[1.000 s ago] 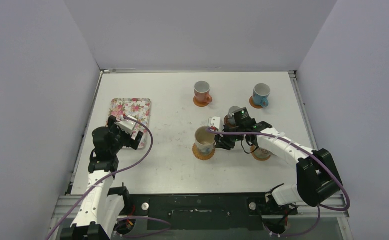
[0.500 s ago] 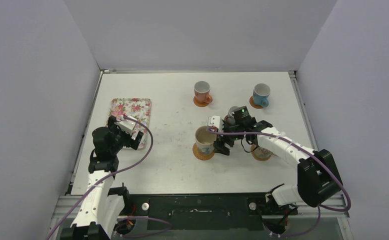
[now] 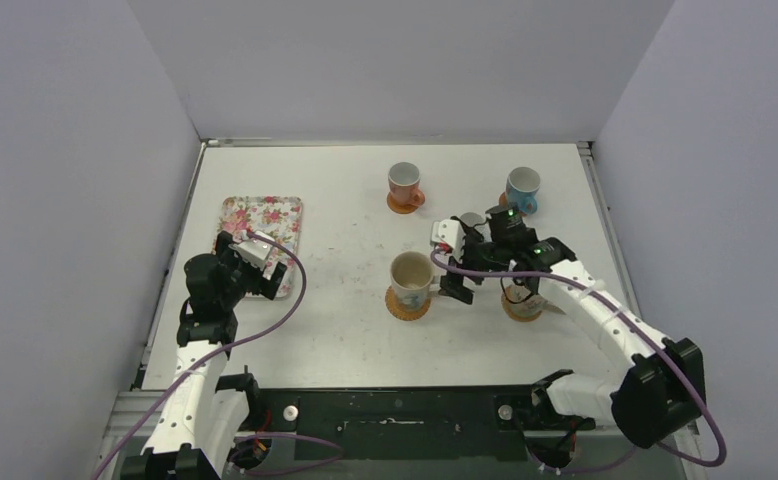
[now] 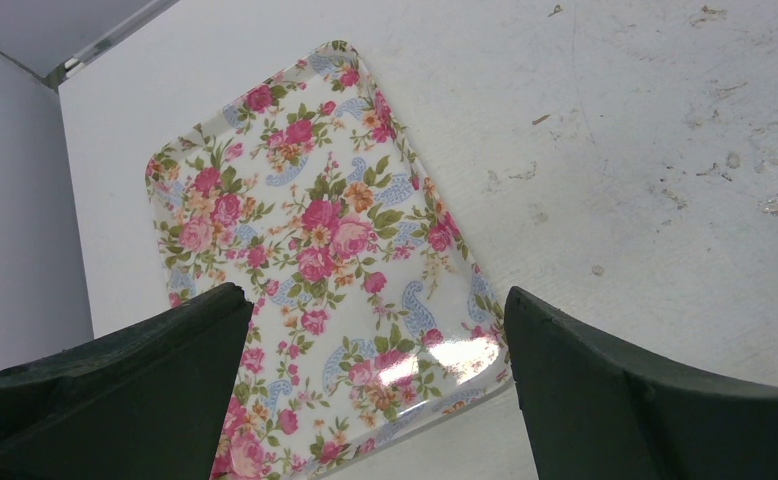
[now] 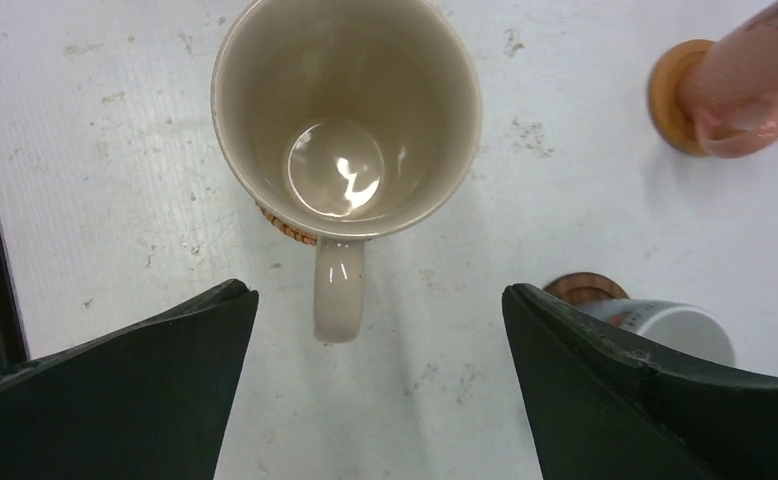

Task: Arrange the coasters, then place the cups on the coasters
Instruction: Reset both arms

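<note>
At the left side of the table (image 3: 345, 240), the left gripper (image 4: 373, 300) hangs over the near end of the floral tray (image 4: 315, 220). Its jaws are spread wide and it holds nothing. The tray lies flat.

Centre table: one cream cup (image 5: 345, 120) stands upright on a woven coaster (image 3: 406, 306). Its handle (image 5: 337, 300) points toward the right gripper (image 3: 449, 266). That gripper's jaws stand fully apart, higher than the handle, and touch neither handle nor cup. It grips nothing.

Behind the cream cup, toward the far edge, a pink cup (image 3: 403, 182) stands on an orange coaster (image 3: 398, 204).

Beside the right gripper, a small grey cup (image 5: 670, 325) sits on a dark brown coaster (image 5: 583, 290). The arm partly hides it in the overhead view.

Under the right forearm, a second cream cup (image 3: 522, 300) rests on a tan coaster (image 3: 512, 314) of which only an edge shows.

Far right, near the back edge, a blue cup (image 3: 522, 186) stands on another orange coaster (image 3: 508, 209). All five cups are upright and well apart from one another.
</note>
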{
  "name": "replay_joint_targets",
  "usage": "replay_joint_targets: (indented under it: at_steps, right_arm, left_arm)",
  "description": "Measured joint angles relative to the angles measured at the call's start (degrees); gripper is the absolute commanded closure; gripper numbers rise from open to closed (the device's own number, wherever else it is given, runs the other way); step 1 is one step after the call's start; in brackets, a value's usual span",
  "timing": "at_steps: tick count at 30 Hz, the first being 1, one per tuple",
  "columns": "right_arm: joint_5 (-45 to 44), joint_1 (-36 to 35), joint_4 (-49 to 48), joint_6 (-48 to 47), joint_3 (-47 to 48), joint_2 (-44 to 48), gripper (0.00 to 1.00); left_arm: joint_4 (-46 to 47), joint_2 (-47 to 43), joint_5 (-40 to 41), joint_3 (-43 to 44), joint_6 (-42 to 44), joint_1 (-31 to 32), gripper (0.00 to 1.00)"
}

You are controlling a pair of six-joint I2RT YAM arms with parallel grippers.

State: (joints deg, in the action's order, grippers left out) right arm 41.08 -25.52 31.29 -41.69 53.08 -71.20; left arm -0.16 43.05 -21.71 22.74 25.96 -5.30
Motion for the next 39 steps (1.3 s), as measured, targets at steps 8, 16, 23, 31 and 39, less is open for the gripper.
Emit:
replay_joint_targets:
  at_steps: [8, 16, 23, 31, 39]
  right_arm:
    - [-10.8, 1.6, 2.2, 5.6, 1.2, 17.7, 0.00]
    - [-34.4, 1.9, 1.3, 14.6, 1.2, 38.8, 0.00]
    - [-52.7, -2.4, 3.0, 17.9, 0.1, 50.0, 0.00]
    - [-53.8, -1.1, 6.2, 17.8, -5.3, 59.9, 0.00]
    - [-49.0, -1.0, 7.6, 18.7, -7.0, 65.1, 0.00]
  left_arm:
    - [0.0, 0.0, 0.0, 0.0, 0.0, 0.0, 0.03]
    - [0.0, 0.0, -1.2, 0.0, 0.0, 0.0, 0.03]
    - [-0.1, 0.0, -2.4, 0.0, 0.0, 0.0, 0.03]
    - [-2.0, -4.0, -2.8, 0.0, 0.0, 0.0, 0.03]
    - [-8.3, -20.6, -3.9, 0.9, -1.7, 0.0, 0.03]
